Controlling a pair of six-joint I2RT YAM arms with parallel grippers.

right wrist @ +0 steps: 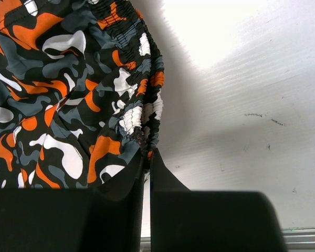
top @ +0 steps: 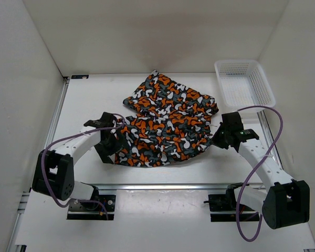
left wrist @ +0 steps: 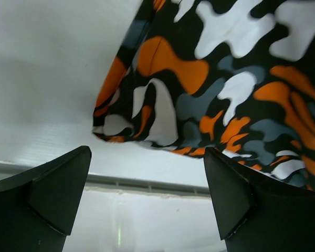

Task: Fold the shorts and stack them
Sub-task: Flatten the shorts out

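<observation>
The white counter (top: pixel 84 105) carried two things: the shorts (top: pixel 165 126), spread rumpled across its middle with one part folded over another, and a white lattice basket (top: pixel 245 86) in its far right corner. The basket stood near the shorts' far right edge, and their near hem lay close to the counter's near edge.

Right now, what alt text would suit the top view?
Camouflage shorts lie loosely spread on the table. The left gripper stands open beside their left edge; the right gripper is shut on their right edge. An empty white basket sits at the far right corner.
</observation>
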